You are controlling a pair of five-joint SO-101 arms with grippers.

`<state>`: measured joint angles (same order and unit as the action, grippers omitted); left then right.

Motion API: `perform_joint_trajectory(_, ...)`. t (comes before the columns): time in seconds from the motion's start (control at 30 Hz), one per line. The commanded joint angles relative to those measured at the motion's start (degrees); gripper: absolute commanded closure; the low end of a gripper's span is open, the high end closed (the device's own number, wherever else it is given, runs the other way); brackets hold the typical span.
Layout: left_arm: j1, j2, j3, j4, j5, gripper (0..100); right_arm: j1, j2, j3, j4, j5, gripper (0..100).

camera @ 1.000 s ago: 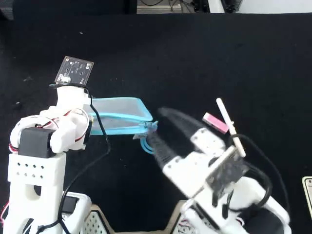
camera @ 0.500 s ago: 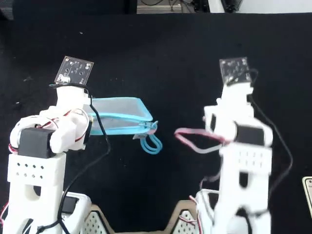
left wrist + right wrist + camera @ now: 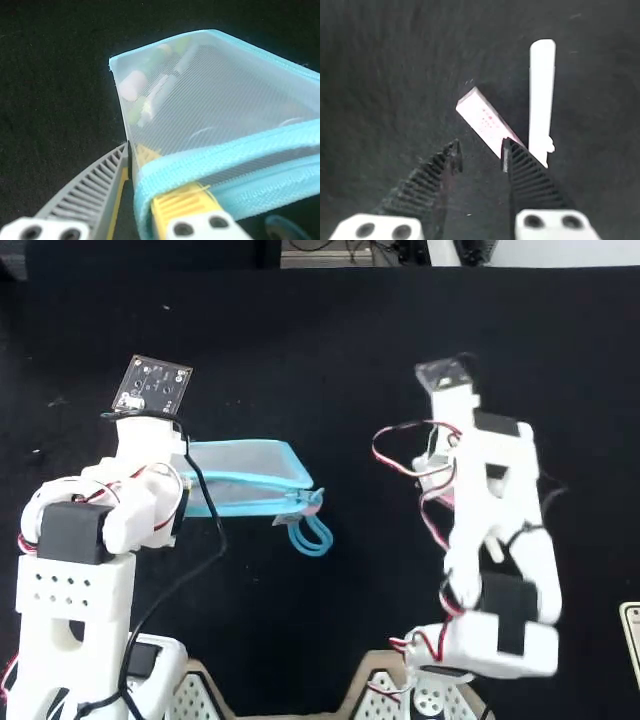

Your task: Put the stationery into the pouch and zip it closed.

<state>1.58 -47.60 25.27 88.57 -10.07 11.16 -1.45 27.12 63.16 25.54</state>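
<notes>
Right tool (image 3: 480, 145): jaws narrowly apart, nothing between them. It hangs over the black surface (image 3: 385, 65). One fingertip overlaps the near end of a pink eraser (image 3: 487, 120); cannot tell whether it touches.

White pen (image 3: 541, 95) lies just beside the eraser on the side away from the pouch. Both are flat on the surface and outside the pouch.

Left tool (image 3: 132, 152): closed on the corner of the pouch (image 3: 225, 100), with the blue zip edge pinched between a grey finger (image 3: 95, 187) and a yellow-taped one.

Pouch: translucent mesh with blue trim. In the high view it lies flat beside the left arm (image 3: 140, 490), well apart from the right arm (image 3: 490, 500). Blue pull loop (image 3: 312, 535) trails from the end nearer the right arm. Cannot tell whether the zip is open or closed.

Contents seen through the mesh: a pale rounded piece (image 3: 132, 85) and a white stick (image 3: 160, 92), bunched at the far end. Other shapes too faint to name.
</notes>
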Motion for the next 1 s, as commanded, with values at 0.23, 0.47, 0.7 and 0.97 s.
perform_joint_trajectory(0.23, 0.13, 0.44, 3.91, -2.73, -0.35, 97, 0.97, 10.42, -10.15, -1.14, 15.12, 86.8)
perform_joint_trajectory(0.47, 0.13, 0.44, 3.91, -2.46, -0.35, 97, 0.53, 14.46, -15.52, -0.97, 19.43, 86.6)
perform_joint_trajectory(0.7, 0.13, 0.44, 3.91, -2.81, -0.44, 97, 0.44, 20.79, -16.04, -0.88, 21.80, 80.8)
perform_joint_trajectory(0.97, 0.13, 0.44, 4.00, -2.81, -0.44, 97, -0.09, 21.76, -17.01, 0.09, 21.89, 80.8)
